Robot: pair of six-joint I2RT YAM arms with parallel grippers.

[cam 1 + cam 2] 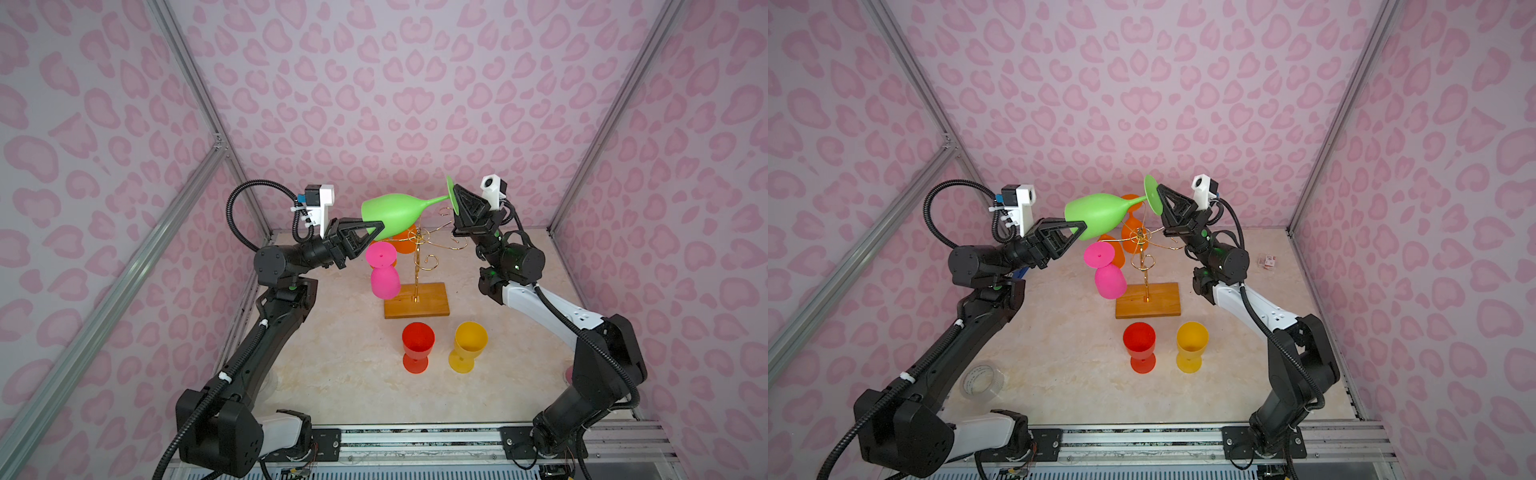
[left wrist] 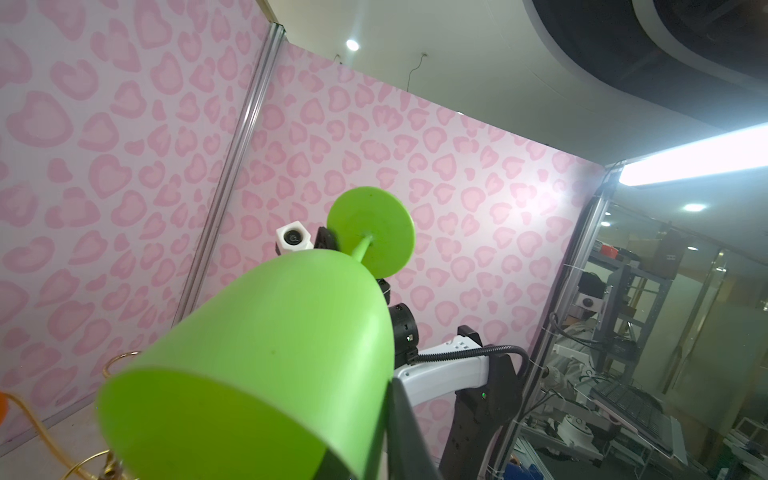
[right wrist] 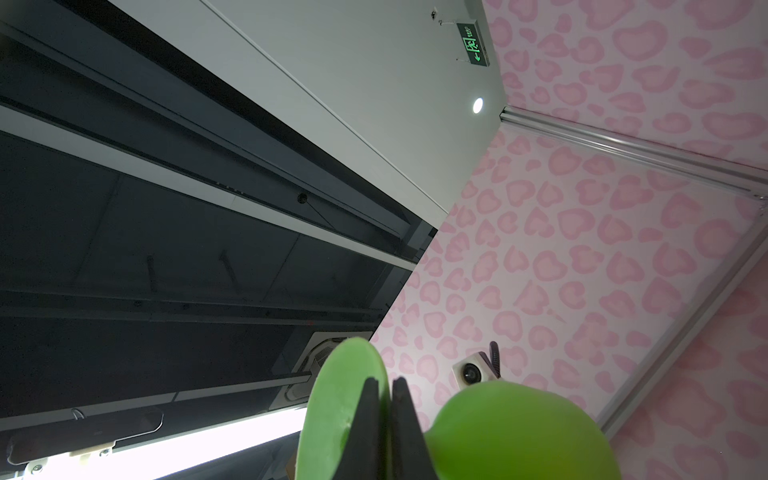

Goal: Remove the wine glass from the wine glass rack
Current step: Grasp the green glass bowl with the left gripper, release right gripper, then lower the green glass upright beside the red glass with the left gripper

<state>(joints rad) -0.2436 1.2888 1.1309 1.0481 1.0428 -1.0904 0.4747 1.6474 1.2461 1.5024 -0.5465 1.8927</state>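
Green wine glass [image 1: 395, 212] is aloft, lying on its side above the top of the wine glass rack [image 1: 428, 305]. Its bowl mouth points toward 9 o'clock and its foot toward 2 o'clock in both top views.

Left gripper [image 1: 377, 227]: jaws clenched on the bowl's rim at the 9 o'clock end. The left wrist view shows one finger [image 2: 401, 419] flat against the bowl's outer wall; the other is hidden.

Right gripper [image 1: 457, 193]: jaws clenched on the foot disc at the other end. The right wrist view shows two black fingers [image 3: 368, 428] pinching the disc's edge.

Rack stands mid-tabletop [image 1: 332, 374], gold pole upright on its wooden base. A pink glass [image 1: 384, 278] hangs bowl-down on its 9 o'clock side. Orange glasses [image 1: 1130, 241] hang around 11 to 12 o'clock, partly hidden behind the green bowl.

At 6 o'clock of the base, a red glass [image 1: 417, 340] and a yellow glass [image 1: 469, 340] stand upright side by side, apart from each other, red toward 9 o'clock.
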